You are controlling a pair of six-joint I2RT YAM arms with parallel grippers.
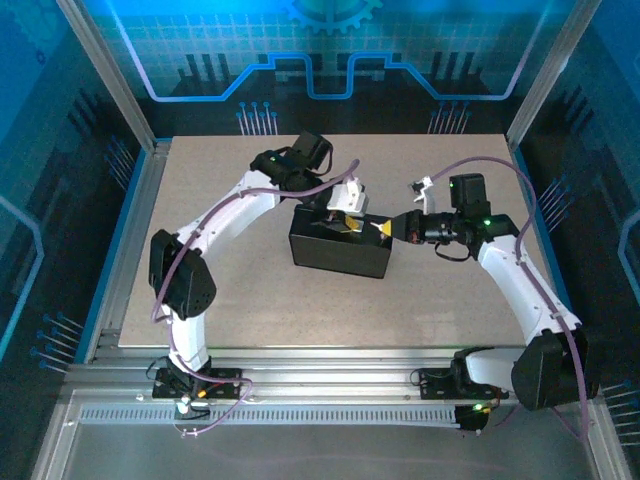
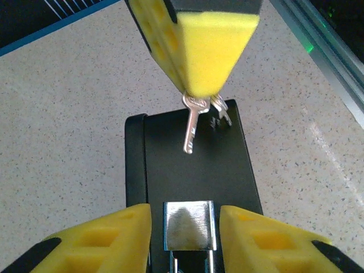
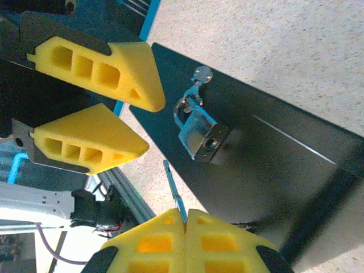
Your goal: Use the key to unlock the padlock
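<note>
Tabletop (image 1: 250, 310) speckled beige, padlock (image 3: 200, 133) on black box (image 1: 335, 255), blue panels (image 1: 420, 40) behind

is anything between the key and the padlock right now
Nothing visible does: the key in the right end effector faces the padlock across an open gap; the left end effector stands beside it.

Speckled beige table (image 1: 250, 300), blue-lit bg walls (image 1: 450, 40)

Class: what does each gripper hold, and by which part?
Right gripper pinches the key by its head, blade free. Left gripper holds nothing; its fingers stand open beside the padlock.
</note>
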